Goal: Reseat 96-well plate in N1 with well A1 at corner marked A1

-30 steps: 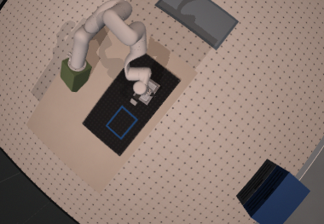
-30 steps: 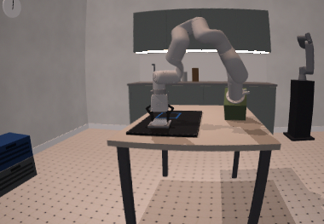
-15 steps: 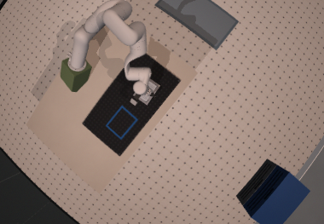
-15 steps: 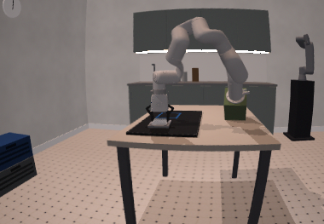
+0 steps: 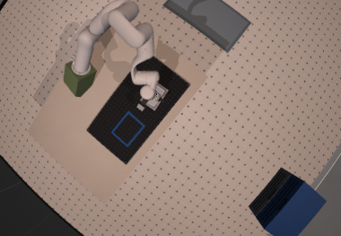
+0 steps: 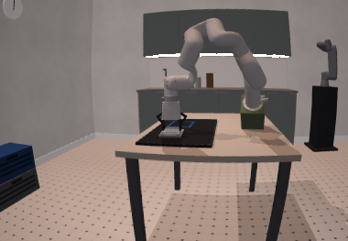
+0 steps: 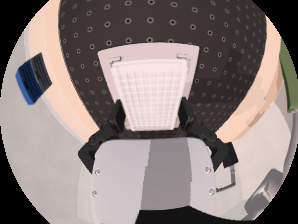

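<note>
The white 96-well plate lies in the pale plate nest N1 on the black deck mat. My gripper is shut on the plate, one black finger on each long side at its near end. In the overhead view the wrist covers most of the plate and nest. In the side view the gripper stands upright over the nest. I cannot tell the cut corner.
The arm's green base block stands on the table next to the mat. A grey panel lies on the floor beyond the table. A blue crate stands on the floor at the lower right.
</note>
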Robot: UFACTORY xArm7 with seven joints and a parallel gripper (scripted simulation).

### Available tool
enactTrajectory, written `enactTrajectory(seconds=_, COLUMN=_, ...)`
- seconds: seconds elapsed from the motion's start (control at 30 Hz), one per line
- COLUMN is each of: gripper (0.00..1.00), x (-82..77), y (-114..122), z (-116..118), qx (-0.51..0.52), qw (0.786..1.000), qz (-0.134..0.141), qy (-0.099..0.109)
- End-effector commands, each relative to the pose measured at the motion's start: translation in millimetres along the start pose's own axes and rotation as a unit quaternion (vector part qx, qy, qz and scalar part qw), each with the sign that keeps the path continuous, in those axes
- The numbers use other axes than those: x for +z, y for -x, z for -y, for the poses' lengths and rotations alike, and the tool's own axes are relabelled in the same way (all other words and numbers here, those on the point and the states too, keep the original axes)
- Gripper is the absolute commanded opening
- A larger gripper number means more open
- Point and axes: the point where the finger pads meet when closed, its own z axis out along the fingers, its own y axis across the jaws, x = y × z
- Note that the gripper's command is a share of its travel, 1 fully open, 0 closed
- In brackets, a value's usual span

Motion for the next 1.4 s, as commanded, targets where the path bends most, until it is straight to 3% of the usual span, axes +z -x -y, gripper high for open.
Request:
enactTrajectory(seconds=0.0, gripper=0.0, x=-3.4, y=-1.5, z=1.8, qx=0.001, qw=1.0, qz=-0.001, qy=-0.003)
enactTrajectory(seconds=1.37, gripper=0.0, x=-27.5, y=-1.4, z=1.7, qx=0.001, qw=1.0, qz=-0.001, qy=-0.003)
